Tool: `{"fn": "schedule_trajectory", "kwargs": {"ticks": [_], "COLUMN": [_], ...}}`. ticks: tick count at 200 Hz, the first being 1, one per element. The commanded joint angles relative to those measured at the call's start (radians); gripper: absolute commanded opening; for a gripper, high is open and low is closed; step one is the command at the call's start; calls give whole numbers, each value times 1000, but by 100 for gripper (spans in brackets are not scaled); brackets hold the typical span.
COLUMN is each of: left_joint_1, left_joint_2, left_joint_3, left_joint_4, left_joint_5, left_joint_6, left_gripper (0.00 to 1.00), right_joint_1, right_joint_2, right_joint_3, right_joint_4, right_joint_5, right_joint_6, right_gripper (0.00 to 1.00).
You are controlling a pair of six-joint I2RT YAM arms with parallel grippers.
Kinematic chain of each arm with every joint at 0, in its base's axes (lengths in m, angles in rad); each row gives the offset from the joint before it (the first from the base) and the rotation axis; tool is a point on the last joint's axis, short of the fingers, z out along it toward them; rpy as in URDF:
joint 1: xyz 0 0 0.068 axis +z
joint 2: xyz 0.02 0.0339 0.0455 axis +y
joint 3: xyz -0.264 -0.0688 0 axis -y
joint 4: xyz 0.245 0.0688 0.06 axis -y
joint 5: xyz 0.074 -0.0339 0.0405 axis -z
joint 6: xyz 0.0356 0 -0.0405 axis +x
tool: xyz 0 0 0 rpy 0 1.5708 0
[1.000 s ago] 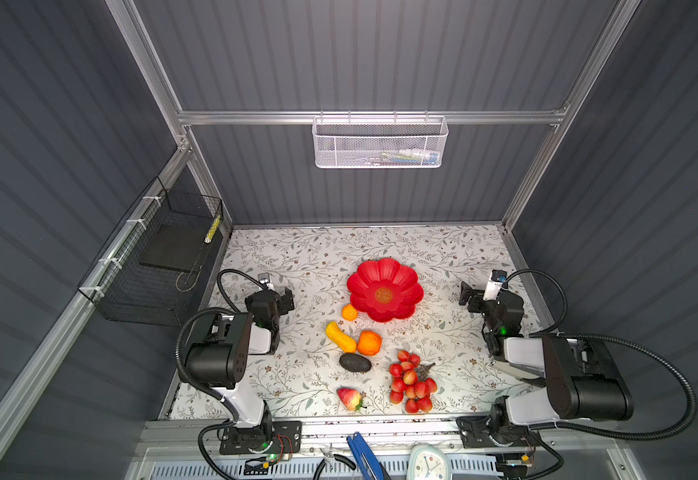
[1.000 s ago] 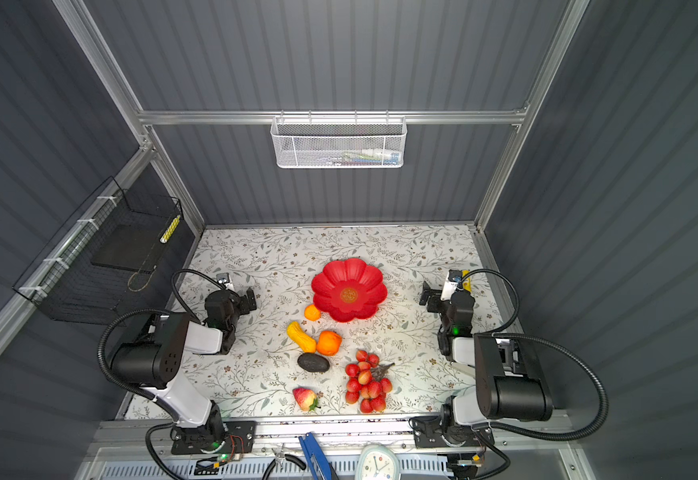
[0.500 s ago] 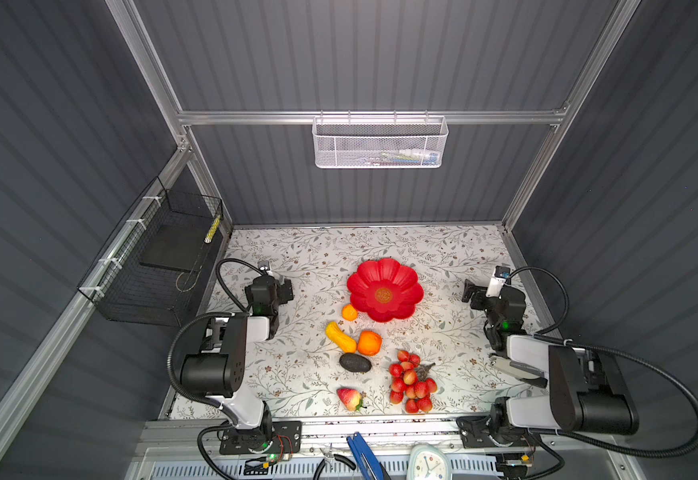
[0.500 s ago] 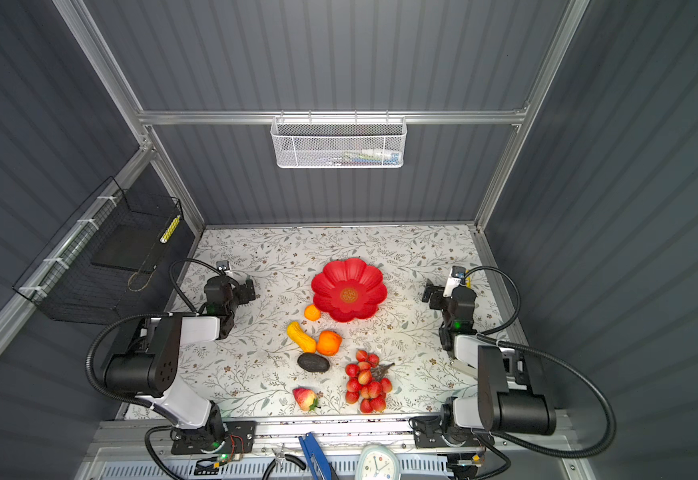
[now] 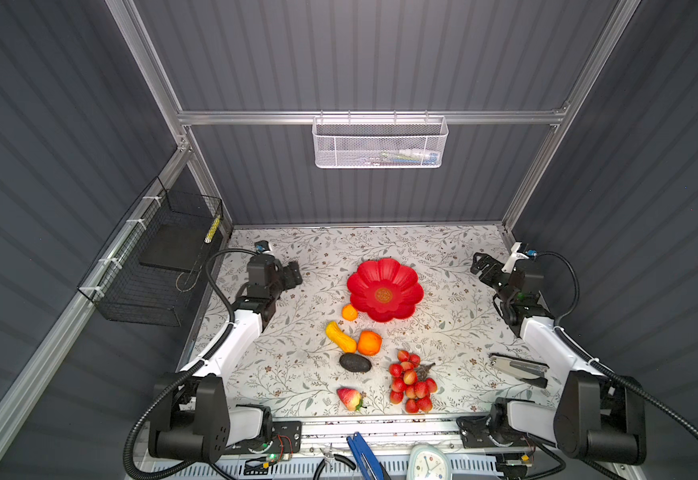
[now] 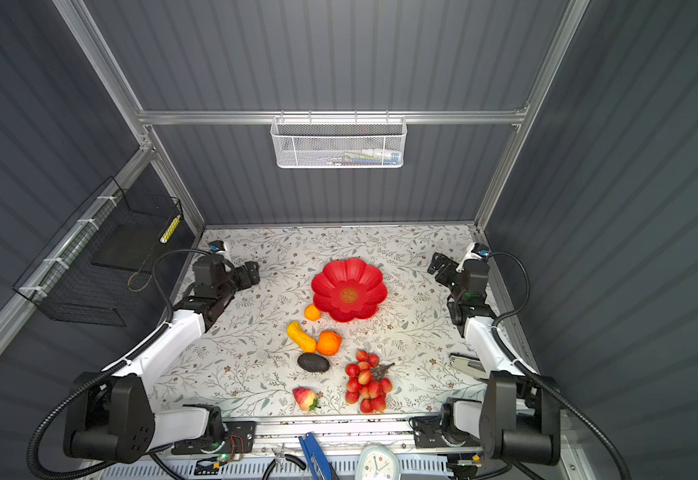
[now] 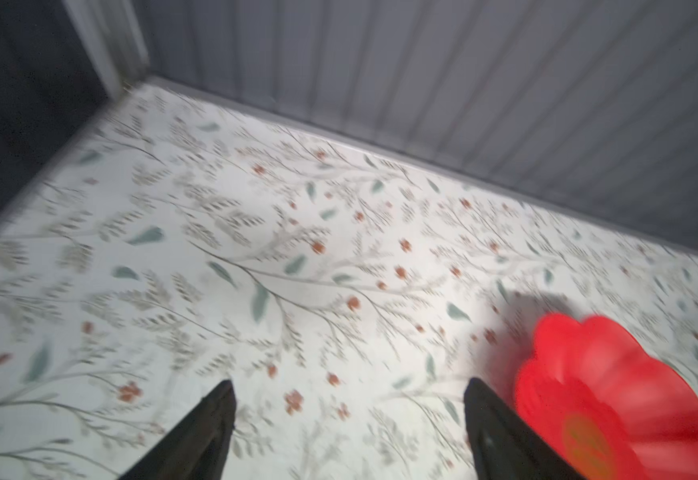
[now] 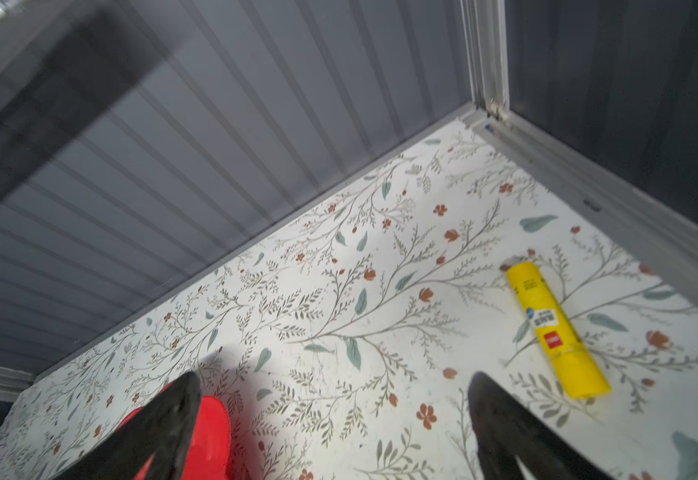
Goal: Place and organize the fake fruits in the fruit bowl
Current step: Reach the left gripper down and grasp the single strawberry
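- Red and glossy, the fruit bowl (image 5: 362,279) sits on the floral tabletop (image 5: 443,257) a little far of centre, with its gold emblem facing up.
- All six fake fruits lie on the tabletop, outside the bowl and on its near side.
- The small orange (image 5: 350,312) is just beside the bowl's near-left rim; I cannot tell whether they touch.
- The yellow-orange gourd (image 5: 340,337) lies tilted nearer still, with the larger orange (image 5: 369,343) against its right end.
- The dark oval (image 5: 355,363) rests just near of those two.
- The red berry bunch (image 5: 410,382) spreads out to the right of the oval, and the red-pink pointed fruit (image 5: 350,399) lies left of the bunch, close to the near edge.
- The left gripper (image 5: 293,274) hovers at the far left, pointing right, well apart from the bowl. Its jaws are spread, and the left wrist view shows only bare tabletop between them.
- The right gripper (image 5: 480,266) hovers at the far right, jaws spread wide and holding nothing.
- The right wrist view shows a small yellow tube (image 8: 557,330) lying flat on the tabletop.
- A grey stapler (image 5: 517,368) lies at the near right, beside the right arm.
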Motion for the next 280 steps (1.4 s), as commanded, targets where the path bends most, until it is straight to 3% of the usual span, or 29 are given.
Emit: {"fn": "schedule_trajectory", "kwargs": {"ticks": [1,55,95,142,204,280], "left_joint_1": [-133,-388,-660,-895,-1005,-1015], "left_joint_2": [-11,-181,-251,-224,12,96], "left_joint_3": [10,4,19,-30,-55,-101], "left_joint_4": [-315,-658,-854,-893,-693,-640], "left_joint_5": [76,74,41,-4,29,98], "left_joint_6": [-86,-229,-366,-533,-562,-569], "left_gripper": [85,86,87,89,93,85], "right_joint_1": [6,18,18,19,18,18], "right_joint_2": [30,52,71,73,48,48], "right_joint_3": [49,61,89,88,60,60], "right_joint_4": [-173,-234,-254,-248,-245,-241], "right_joint_5": [-67,-43,-27,-44,-43,-44], "right_joint_6": [48,34,14,20,17,14], "right_gripper": [99,99,99,99,99,99]}}
